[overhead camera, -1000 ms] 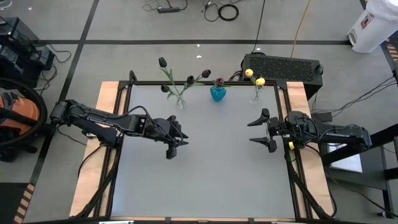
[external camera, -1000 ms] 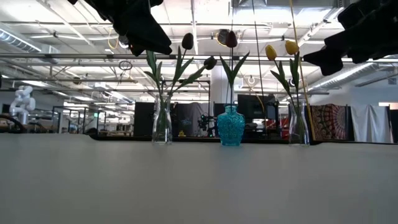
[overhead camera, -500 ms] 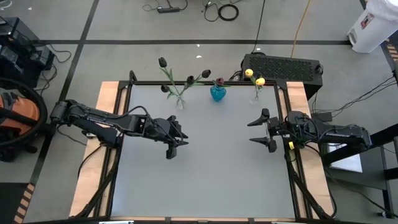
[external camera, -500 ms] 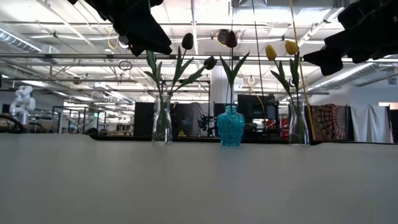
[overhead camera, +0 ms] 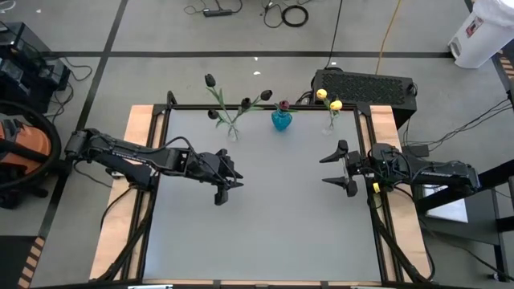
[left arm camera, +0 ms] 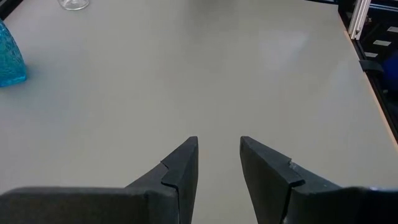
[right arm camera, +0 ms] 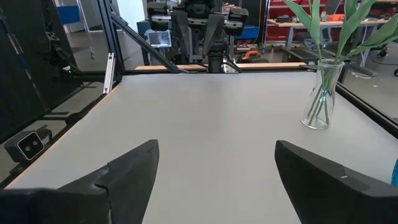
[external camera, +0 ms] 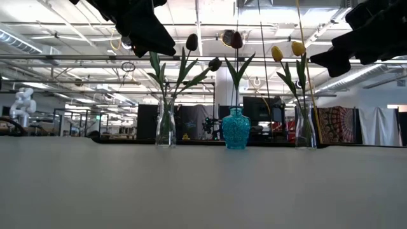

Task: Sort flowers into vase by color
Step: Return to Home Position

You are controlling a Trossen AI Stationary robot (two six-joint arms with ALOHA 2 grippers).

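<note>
Black tulips (external camera: 192, 42) in clear vase (external camera: 165, 125); dark-red tulip (external camera: 236, 40) in blue vase (external camera: 236, 131); yellow pair (external camera: 277, 53) in second vase (external camera: 304, 129)

No legible text, label, brand or number is found in any of the 4 views (a dark mark on the white container (overhead camera: 484, 34) and a small lit screen (right arm camera: 160, 38) cannot be read).

Table top (overhead camera: 273, 217) matt, smooth. Blue vase (external camera: 236, 130) glossy, bumpy glass. Clear vases (external camera: 165, 124) smooth glass. Side boards (overhead camera: 140, 120) bare wood.
</note>
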